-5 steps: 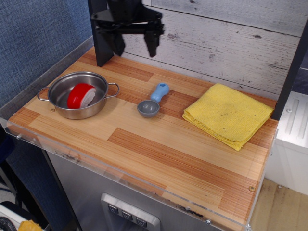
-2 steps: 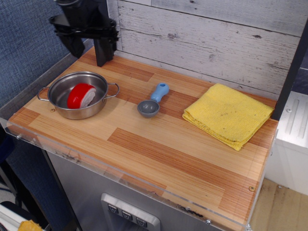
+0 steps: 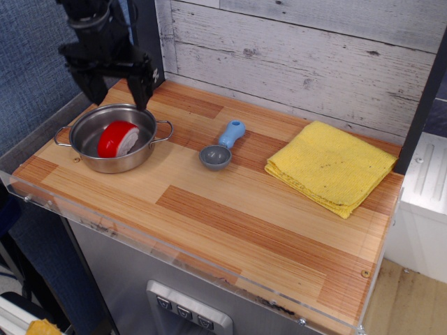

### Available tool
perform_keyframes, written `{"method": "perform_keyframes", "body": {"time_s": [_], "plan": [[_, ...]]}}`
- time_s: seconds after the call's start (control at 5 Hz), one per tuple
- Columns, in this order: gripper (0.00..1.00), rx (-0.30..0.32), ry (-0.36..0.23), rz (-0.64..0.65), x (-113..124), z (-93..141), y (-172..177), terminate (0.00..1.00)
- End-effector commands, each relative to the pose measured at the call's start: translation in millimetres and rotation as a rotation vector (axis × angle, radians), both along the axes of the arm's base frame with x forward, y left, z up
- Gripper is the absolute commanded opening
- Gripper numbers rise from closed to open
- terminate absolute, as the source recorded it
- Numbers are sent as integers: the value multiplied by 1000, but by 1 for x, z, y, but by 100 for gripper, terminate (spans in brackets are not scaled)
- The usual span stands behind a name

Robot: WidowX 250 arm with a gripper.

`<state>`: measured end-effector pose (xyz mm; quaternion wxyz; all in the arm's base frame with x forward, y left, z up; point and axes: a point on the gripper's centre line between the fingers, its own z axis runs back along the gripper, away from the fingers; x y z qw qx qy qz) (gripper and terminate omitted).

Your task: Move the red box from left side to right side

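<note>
The red box (image 3: 117,139) is a small rounded toy with a glossy red top and white base. It lies tilted inside the steel pot (image 3: 87,158) at the left of the wooden table. My gripper (image 3: 116,91) is black, open and empty. It hangs above the pot's far rim, its two fingers pointing down, a little above and behind the red box.
A blue-grey scoop (image 3: 222,146) lies in the table's middle. A folded yellow cloth (image 3: 330,166) lies at the right. A grey plank wall stands behind, a blue wall at the left, and a black post (image 3: 148,28) at the back left corner.
My gripper has moved left from the back middle of the table and come down, from beside the black post to just over the pot. The pot and red box have not moved.
</note>
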<state>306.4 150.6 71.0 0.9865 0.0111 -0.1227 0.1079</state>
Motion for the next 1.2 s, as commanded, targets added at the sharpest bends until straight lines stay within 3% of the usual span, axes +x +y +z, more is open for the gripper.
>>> {"method": "perform_keyframes", "body": {"time_s": [0.0,0.6,0.8,1.0], "plan": [[100,45,46,18,-4,-10,8,0],[100,56,140,24,0,-43,5,0],[0,68,120,38,4,-40,5,0],[0,78,94,43,8,-33,5,0]]}}
